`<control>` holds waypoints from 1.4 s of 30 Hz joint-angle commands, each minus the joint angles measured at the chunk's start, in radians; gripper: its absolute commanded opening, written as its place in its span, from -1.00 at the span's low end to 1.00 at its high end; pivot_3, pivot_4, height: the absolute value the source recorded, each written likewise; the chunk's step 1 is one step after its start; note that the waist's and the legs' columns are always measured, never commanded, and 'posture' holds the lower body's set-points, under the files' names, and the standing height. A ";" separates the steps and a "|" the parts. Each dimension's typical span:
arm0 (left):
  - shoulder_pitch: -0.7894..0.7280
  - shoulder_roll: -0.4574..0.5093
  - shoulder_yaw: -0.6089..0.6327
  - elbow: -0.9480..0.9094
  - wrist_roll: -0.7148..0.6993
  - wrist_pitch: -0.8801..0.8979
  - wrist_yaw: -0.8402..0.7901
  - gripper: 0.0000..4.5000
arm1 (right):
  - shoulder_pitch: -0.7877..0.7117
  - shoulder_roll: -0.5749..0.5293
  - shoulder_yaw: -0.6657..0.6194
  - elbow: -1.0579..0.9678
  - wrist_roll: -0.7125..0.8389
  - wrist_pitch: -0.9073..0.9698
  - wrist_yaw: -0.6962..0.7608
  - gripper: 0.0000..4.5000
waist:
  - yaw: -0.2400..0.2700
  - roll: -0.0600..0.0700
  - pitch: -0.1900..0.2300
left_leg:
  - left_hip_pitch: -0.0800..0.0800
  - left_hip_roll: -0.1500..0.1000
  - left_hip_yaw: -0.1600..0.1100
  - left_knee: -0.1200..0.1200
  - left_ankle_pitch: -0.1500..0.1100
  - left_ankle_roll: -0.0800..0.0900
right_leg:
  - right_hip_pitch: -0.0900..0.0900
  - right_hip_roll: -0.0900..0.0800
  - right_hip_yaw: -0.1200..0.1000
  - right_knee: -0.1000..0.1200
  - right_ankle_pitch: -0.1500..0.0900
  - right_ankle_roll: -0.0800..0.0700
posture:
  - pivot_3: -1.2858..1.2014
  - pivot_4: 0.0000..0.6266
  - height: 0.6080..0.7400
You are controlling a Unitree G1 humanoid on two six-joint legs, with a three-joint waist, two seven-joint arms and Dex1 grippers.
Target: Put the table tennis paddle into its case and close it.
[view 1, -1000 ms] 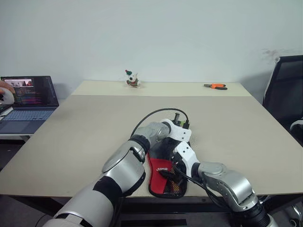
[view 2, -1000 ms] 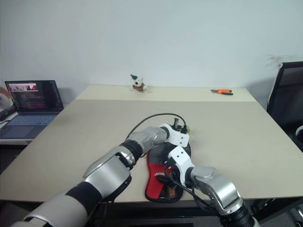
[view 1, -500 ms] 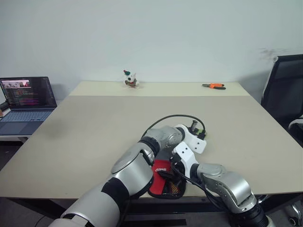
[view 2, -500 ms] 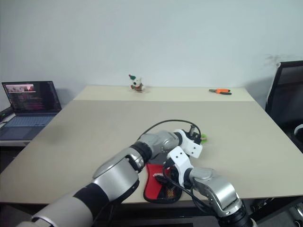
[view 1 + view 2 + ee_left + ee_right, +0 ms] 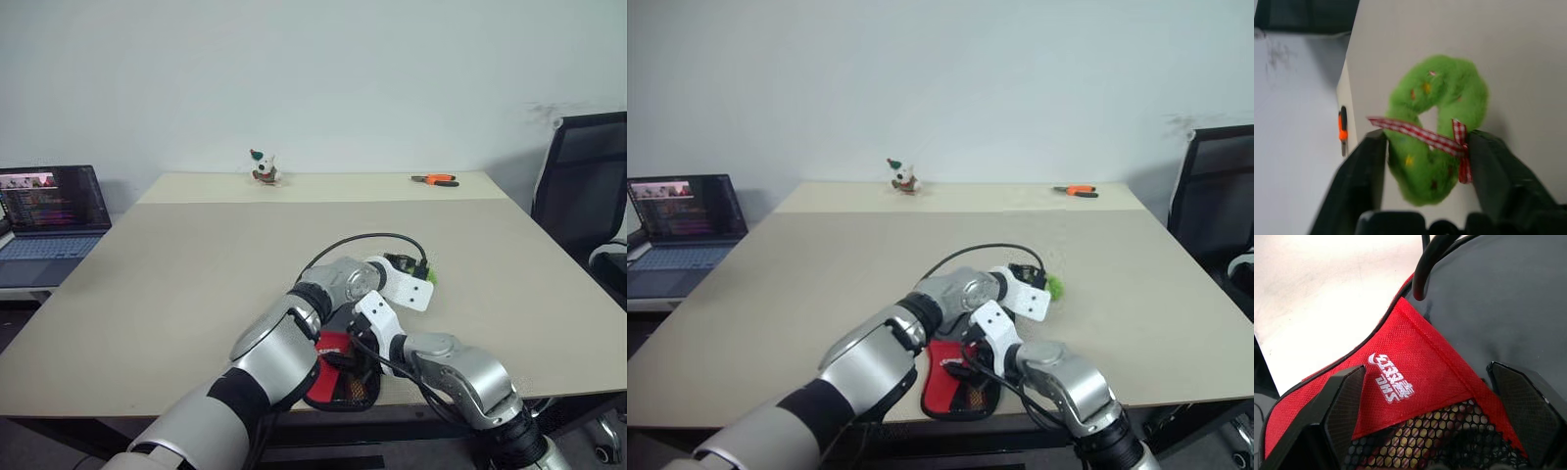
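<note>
The case [image 5: 1400, 382] lies right under the wide-open right gripper [image 5: 1430, 401], and the left gripper [image 5: 1427, 161] is open around its green pull [image 5: 1437, 122].

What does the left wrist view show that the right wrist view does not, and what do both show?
Left wrist view: a fuzzy green wreath with a checked ribbon between the open left gripper, plus orange pliers farther off. Right wrist view: the case, red panel with white logo and mesh, between the open right gripper. Both share the beige table.
</note>
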 commanded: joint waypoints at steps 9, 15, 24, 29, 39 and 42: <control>0.015 0.095 0.227 -0.060 -0.230 0.075 -0.157 0.37 | -0.013 -0.053 -0.001 0.115 0.020 0.104 0.054 1.00 | -0.012 0.000 -0.001 | 0.002 0.001 0.001 0.000 0.000 0.000 | 0.001 0.001 0.001 0.001 0.001 0.001 | 0.03 -0.52 1.00; 0.043 0.157 0.447 -0.112 -0.473 0.158 -0.332 0.37 | -0.039 -0.126 -0.116 -0.065 0.130 0.211 0.100 1.00 | 0.009 0.000 -0.001 | -0.005 0.000 -0.001 0.000 0.000 0.001 | -0.002 -0.001 -0.001 -0.002 0.001 0.001 | 0.03 -0.52 1.00; 0.252 0.300 0.609 -0.396 -0.799 0.440 -0.946 0.37 | -0.157 -0.134 -0.474 -0.182 0.353 0.397 0.116 1.00 | 0.005 0.003 0.003 | -0.010 0.001 0.000 0.000 -0.001 0.001 | -0.010 -0.001 0.000 0.000 0.002 -0.002 | 0.03 -0.52 1.00; 0.462 0.377 0.540 -0.661 -0.809 0.528 -1.031 0.37 | -0.144 -0.376 -0.386 -0.085 0.180 0.074 0.160 1.00 | 0.004 0.004 0.003 | -0.013 0.002 0.000 -0.001 -0.001 0.001 | -0.014 0.000 0.000 0.001 0.003 -0.006 | 0.03 -0.52 1.00; 0.515 0.372 0.439 -0.648 -0.747 0.514 -0.944 0.37 | -0.232 -0.479 -0.099 0.379 -0.167 -0.593 0.333 1.00 | 0.011 0.003 0.004 | -0.015 0.001 0.001 0.001 -0.001 0.002 | -0.016 0.001 0.000 0.001 0.003 -0.006 | 0.03 -0.52 1.00; 0.488 0.364 0.429 -0.610 -0.744 0.502 -0.940 0.37 | -0.265 -0.445 -0.045 0.507 -0.229 -0.709 0.372 1.00 | 0.010 0.003 0.004 | -0.016 0.001 0.002 0.001 -0.001 0.002 | -0.016 0.000 0.001 0.001 0.003 -0.007 | 0.03 -0.52 1.00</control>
